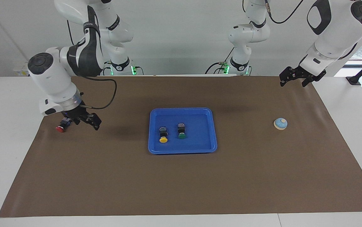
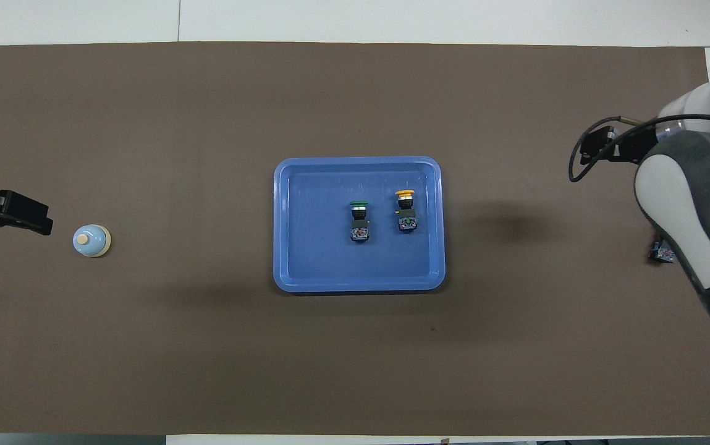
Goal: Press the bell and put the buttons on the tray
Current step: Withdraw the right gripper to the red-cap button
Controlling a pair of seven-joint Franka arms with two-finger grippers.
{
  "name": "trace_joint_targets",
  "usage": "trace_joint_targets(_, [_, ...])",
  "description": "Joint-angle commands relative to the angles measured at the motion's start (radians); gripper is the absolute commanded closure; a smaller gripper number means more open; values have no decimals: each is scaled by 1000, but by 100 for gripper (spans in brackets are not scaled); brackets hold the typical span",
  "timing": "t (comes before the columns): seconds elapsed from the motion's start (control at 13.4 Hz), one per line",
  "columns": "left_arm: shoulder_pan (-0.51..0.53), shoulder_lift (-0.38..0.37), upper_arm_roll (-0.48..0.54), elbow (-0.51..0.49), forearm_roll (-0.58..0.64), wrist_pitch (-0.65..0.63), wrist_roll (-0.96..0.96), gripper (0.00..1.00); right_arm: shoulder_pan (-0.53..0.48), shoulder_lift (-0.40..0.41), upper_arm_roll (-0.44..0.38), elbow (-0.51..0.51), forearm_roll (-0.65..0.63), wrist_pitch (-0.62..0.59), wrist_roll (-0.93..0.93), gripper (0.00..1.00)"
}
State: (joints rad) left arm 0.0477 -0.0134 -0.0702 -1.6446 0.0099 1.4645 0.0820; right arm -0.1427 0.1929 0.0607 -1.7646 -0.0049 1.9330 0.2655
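Note:
The blue tray (image 1: 181, 110) (image 2: 358, 162) lies mid-mat. On it lie a yellow button (image 1: 163, 135) (image 2: 405, 211) and a green button (image 1: 181, 131) (image 2: 359, 220), side by side. The red button (image 1: 61, 126) lies on the mat toward the right arm's end; overhead only its body end (image 2: 661, 252) shows under the arm. My right gripper (image 1: 83, 123) is raised over the mat, open, with the red button below it and off to one side. The bell (image 1: 280, 123) (image 2: 91, 240) stands toward the left arm's end. My left gripper (image 1: 294, 82) (image 2: 5, 213) waits raised and open, beside the bell.
A brown mat (image 1: 181, 183) covers the table, with white tabletop (image 1: 4, 126) around it. The right arm's cable (image 1: 113, 94) loops above the mat by its wrist.

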Motion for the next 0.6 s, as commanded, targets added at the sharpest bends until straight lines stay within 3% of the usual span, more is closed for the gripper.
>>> trace_joint_targets(0.0, [3, -8, -2, 3, 5, -9, -2, 0, -127, -65, 18, -164, -29, 100, -107, 0])
trace_joint_targets(0.15, [3, -8, 0, 3, 5, -10, -2, 0, -219, -121, 19, -362, -29, 301, -166, 0])
trace_joint_targets(0.3, [3, -8, 0, 3, 5, -10, -2, 0, -258, -156, 19, -476, -29, 394, -170, 0])
trace_joint_targets(0.52, [3, -8, 0, 3, 5, -9, -2, 0, -328, -159, 19, -553, -29, 496, -234, 0])
